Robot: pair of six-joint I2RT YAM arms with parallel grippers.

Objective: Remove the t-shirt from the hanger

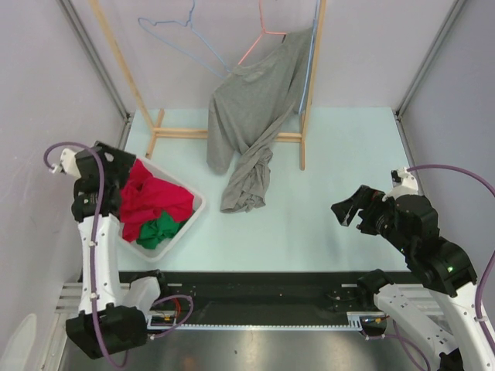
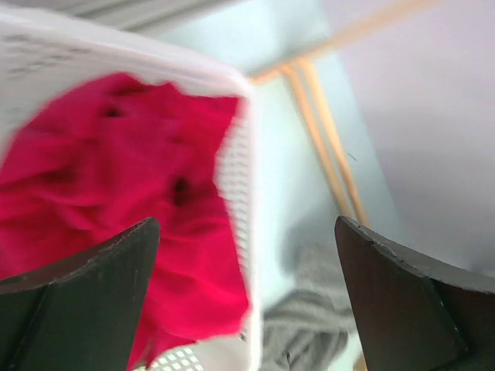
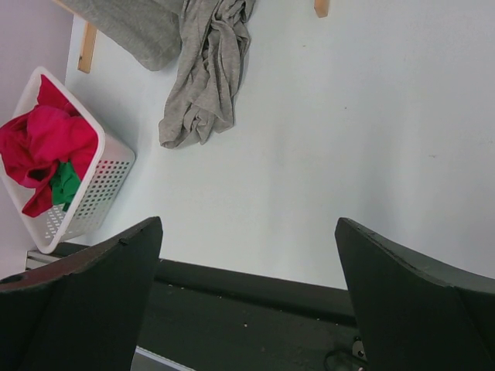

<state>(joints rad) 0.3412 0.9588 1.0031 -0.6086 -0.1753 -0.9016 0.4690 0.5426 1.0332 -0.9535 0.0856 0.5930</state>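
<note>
Grey t-shirt askew on pink hanger, tail on table

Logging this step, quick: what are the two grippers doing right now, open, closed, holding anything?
Left gripper: open, holding nothing.
Right gripper: open, holding nothing.

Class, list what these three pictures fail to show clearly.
Top external: hook of the pink hanger and top of the rack, cut off by the upper edge.
Top external: where that hanger enters the t-shirt, covered by fabric.
Left wrist: basket and red cloth, blurred.
</note>
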